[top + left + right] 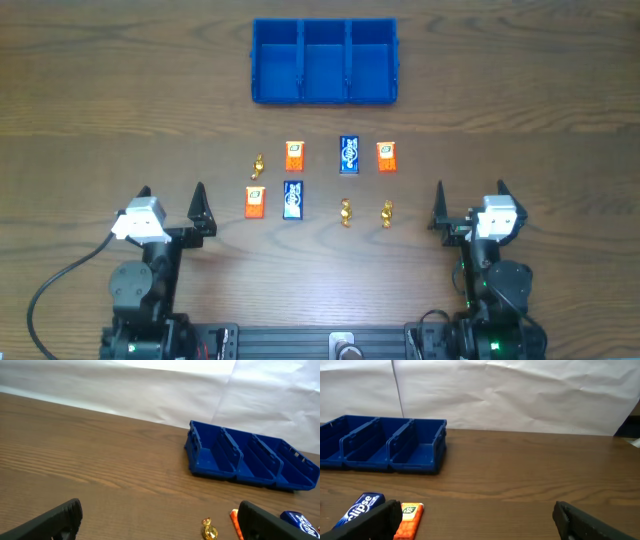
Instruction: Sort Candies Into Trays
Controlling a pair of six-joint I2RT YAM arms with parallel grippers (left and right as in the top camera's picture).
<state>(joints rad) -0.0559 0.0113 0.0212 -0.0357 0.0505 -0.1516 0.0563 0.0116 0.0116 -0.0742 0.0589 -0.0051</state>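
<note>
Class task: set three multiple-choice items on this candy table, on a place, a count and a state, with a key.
1. Where is the blue tray? A. past the candies, away from the arms. B. between the arms. C. left of every candy.
2. How many orange packs lie on the table? A. one. B. three. C. five.
3. The left hand is: A. shut on a gold candy. B. shut, empty. C. open.
Key: 1 A, it sits beyond both candy rows; 2 B, two in the far row, one nearer; 3 C, its fingers stand wide apart.
</note>
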